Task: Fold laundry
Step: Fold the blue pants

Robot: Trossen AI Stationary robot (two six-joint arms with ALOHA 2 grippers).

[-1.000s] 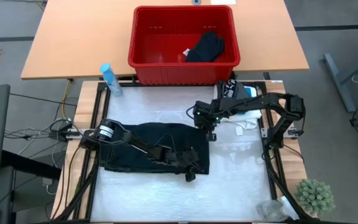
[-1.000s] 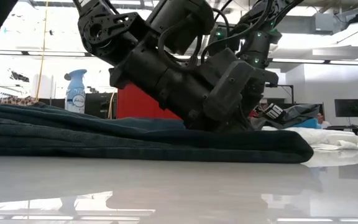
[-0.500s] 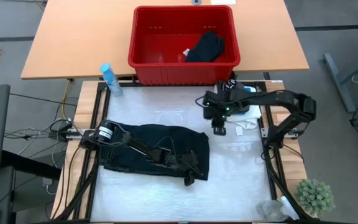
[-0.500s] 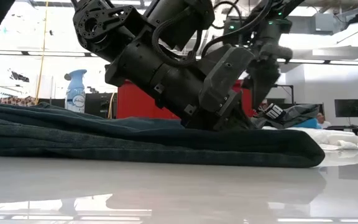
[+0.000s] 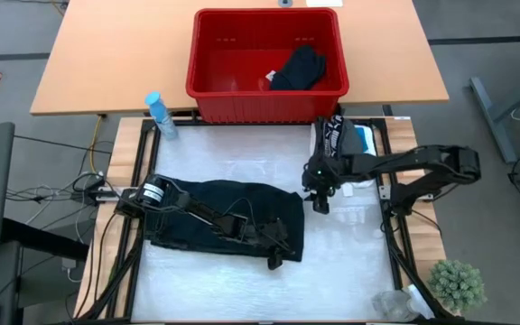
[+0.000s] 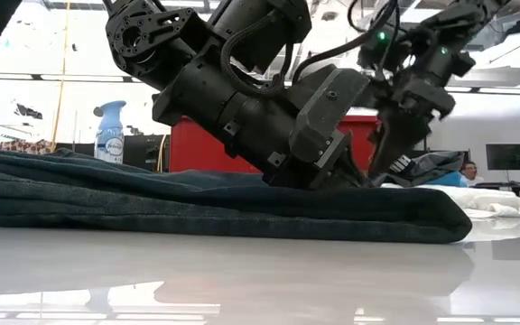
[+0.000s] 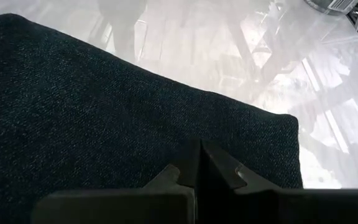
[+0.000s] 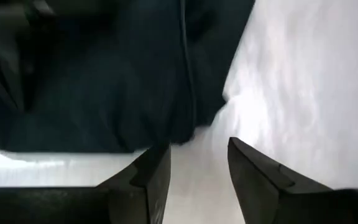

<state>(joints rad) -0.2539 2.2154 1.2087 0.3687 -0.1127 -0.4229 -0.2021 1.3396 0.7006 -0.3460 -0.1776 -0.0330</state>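
Right gripper [image 5: 320, 204]: moved slightly from by the folded dark garment's [image 5: 228, 221] upper right corner, now raised just right of that garment's edge; fingers [image 8: 151, 177] parted, grasping nothing, where a second ago they were clenched.
Left gripper [image 5: 275, 260]: unchanged, clenched, pressed on the dark garment's lower right corner.
Dark garment: lower centre of the high view, folded flat; right edge unshifted.
Red basket [image 5: 208, 90]: top centre, black clothing [image 5: 298, 69] inside, unchanged.
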